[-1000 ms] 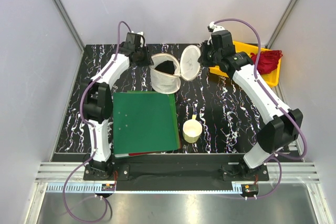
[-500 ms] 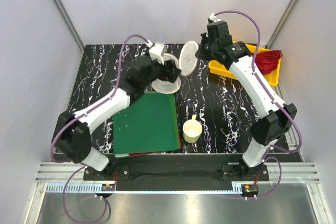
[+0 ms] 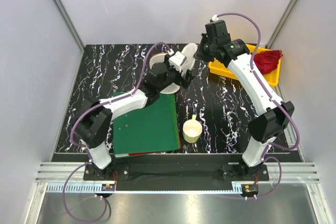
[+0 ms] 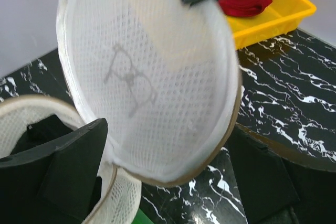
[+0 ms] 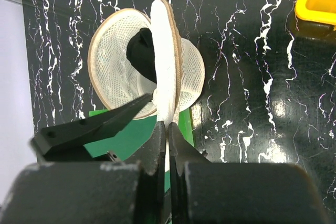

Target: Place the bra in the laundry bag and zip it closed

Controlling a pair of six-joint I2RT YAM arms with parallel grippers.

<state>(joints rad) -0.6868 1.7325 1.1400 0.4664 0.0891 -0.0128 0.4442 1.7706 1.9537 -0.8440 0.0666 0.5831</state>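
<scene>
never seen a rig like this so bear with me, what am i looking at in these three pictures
It's a robot: a left arm and a right arm bolted to a table. One picture looks down from above; the other two come from cameras on each wrist. On the table: green folder, cream cup, yellow tray with a red garment, and a mesh laundry bag with the black bra inside. The right gripper pinches the bag's open lid; the left gripper is open, holding nothing.
</scene>
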